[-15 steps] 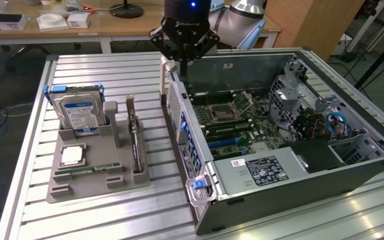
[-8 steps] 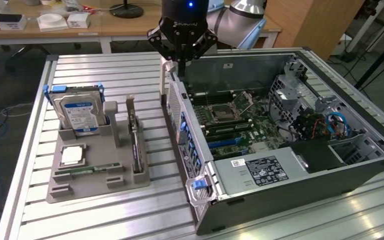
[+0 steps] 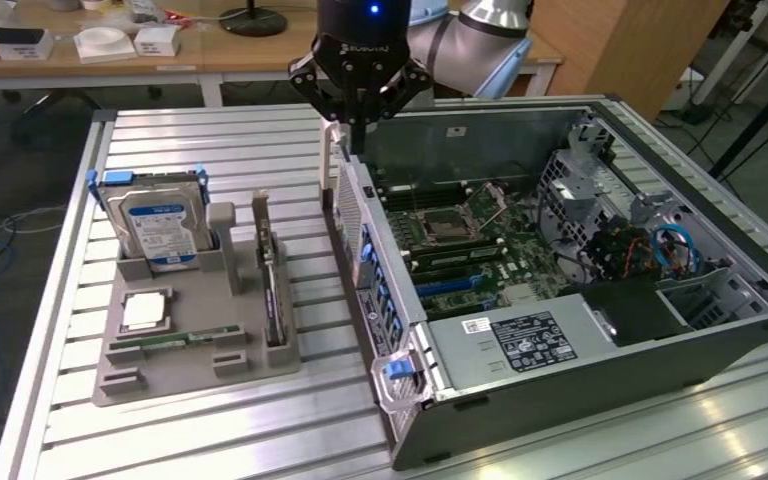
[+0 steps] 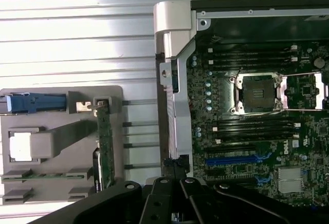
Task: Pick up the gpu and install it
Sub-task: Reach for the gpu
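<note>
Claw [image 3: 353, 122] [image 4: 175, 179]: clenched, fingers together, nothing seen between them. It hangs point-down from the arm [image 3: 471, 35] over the far end of the computer case's [image 3: 558, 410] left wall, at the exterior view's upper centre, just above the wall's top edge.

gpu [image 3: 272, 290] [image 4: 106, 147]: not picked up. It stands on its long edge in a slot of the grey holder tray [image 3: 157, 385] [image 4: 51, 95], at the tray's right side, the side closest to the case. The card runs near-to-far, with its silver bracket end at the far end. It is well apart from the claw.

Other items in the tray:
- hard drive [image 3: 157, 228] with blue-white label, upright at the far left corner, in a blue-handled carrier
- square processor chip [image 3: 143, 311], flat, near of the drive
- narrow green memory stick [image 3: 173, 341], lying along the tray just near of the chip

Case: lies open on its side on the ribbed metal tabletop [image 3: 224, 140] [image 4: 77, 34], to the exterior view's right of the tray, with a narrow strip of tabletop between them. The motherboard [image 3: 478, 240] [image 4: 257, 147] is exposed. In the wrist view the open processor socket [image 4: 257, 93] and a blue expansion slot [image 4: 234, 159] show, with no card seated in that slot. A grey power-supply box [image 3: 531, 340] with a label sits at the near end of the case.
</note>
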Controlling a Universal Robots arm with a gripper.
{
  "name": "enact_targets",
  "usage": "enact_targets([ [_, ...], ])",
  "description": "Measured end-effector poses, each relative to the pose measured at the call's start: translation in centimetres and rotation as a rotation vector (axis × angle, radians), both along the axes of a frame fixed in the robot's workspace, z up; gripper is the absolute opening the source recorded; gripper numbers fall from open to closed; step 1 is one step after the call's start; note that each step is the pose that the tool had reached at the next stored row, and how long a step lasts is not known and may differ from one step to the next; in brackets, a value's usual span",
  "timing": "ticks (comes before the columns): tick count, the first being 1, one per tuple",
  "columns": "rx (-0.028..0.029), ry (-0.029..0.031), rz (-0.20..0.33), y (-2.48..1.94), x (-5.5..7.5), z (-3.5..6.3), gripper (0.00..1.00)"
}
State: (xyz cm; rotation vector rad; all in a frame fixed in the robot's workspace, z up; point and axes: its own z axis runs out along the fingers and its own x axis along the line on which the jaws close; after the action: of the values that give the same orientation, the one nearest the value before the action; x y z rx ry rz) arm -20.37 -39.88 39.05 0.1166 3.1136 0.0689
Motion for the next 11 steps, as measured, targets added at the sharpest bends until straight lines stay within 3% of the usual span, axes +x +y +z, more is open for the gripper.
enact_targets([
  [11, -0.0001, 0.0001, 0.0, 0.0, -0.79, -0.03, 0.11],
])
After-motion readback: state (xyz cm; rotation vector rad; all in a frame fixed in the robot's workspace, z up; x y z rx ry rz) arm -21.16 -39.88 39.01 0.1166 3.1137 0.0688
